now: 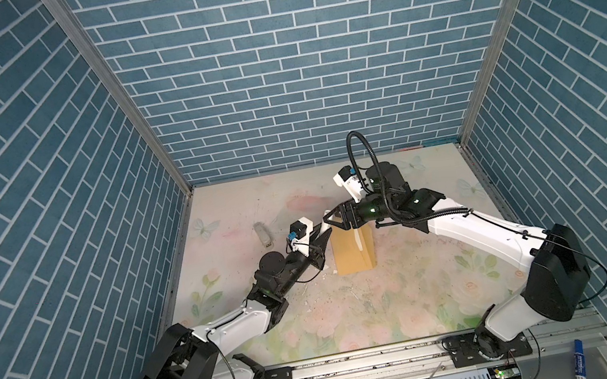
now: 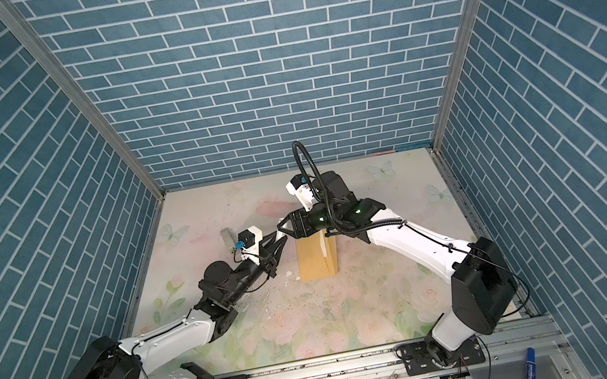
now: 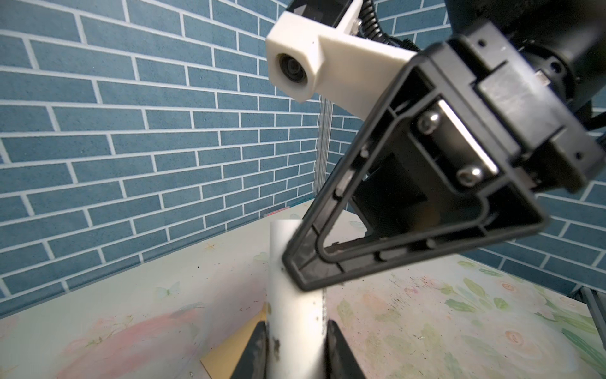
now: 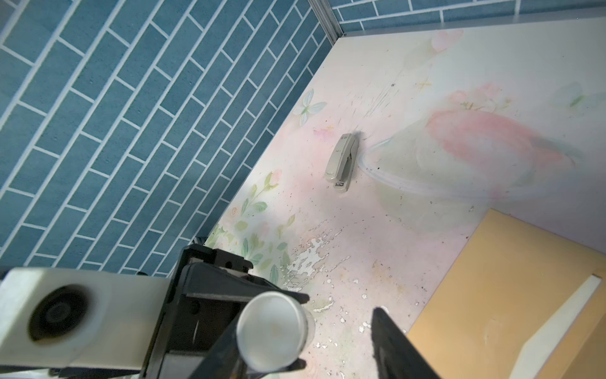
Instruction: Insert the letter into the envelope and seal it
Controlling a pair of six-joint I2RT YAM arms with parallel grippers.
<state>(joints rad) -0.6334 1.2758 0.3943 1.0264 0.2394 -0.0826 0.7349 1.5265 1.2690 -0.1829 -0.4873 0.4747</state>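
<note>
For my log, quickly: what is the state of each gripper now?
Left gripper: shut on the white tube.
Right gripper: open around that tube's end.

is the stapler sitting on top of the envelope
No, in the right wrist view the stapler lies on the bare floral table, well apart from the envelope.

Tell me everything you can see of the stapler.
The stapler is small and pale grey, plastic-looking on top, with a darker metal underside and a silvery front end. It is closed and lies on the floral table, left of the middle in both top views. Nothing touches it.
</note>
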